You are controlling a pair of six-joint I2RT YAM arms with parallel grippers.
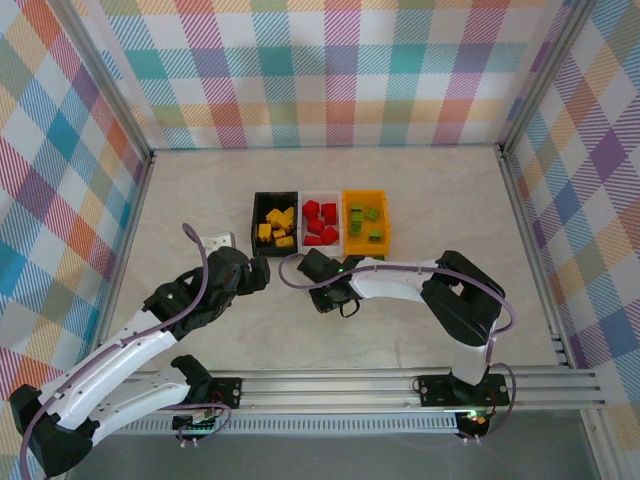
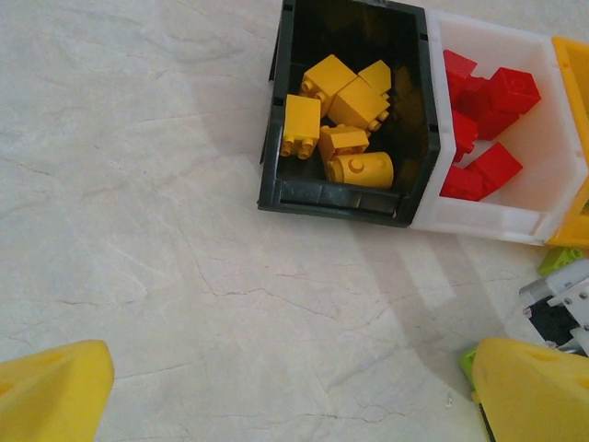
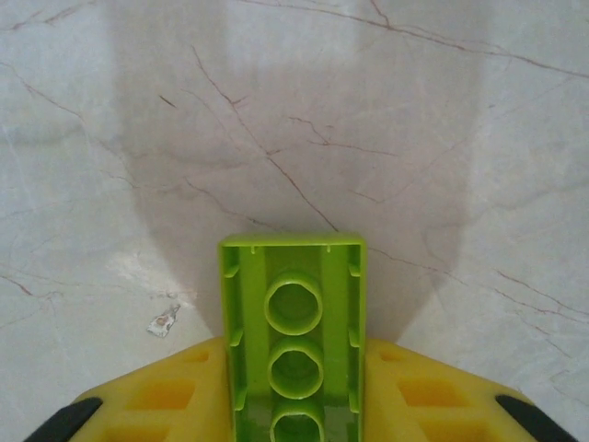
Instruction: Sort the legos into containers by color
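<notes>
1. The marble-look table carries the three containers in a tight row, walls touching, toward the far side from the arm bases.
2. From left to right in the overhead view they are the black bin with the yellow legos, the white bin with the red legos, and the orange-yellow bin with the green legos.
3. The right gripper hangs over bare table just on the near side of the row, roughly in front of the white bin. It is plainly the nearer arm to the orange-yellow bin.
4. The left gripper sits near the black bin's near-left corner. Its yellow fingers are spread wide and hold nothing.
5. Now the brick that matters: a lime green brick is pinched between the right gripper's yellow fingers. Its hollow underside faces the wrist camera.
6. Its long axis runs straight out ahead of the fingers, which press on its two long sides, and its far end pokes out past the tips.
7. The key relation: the orange-yellow bin lies farther from the bases and to the right of this claw. I judge the carry goes diagonally away and rightward, past the white bin's near corner.
8. The brick's jutting end will likely need to clear the bin's near wall before the fingers part.
9. A tiny pale scrap lies on the table beside the brick, of no consequence.
</notes>
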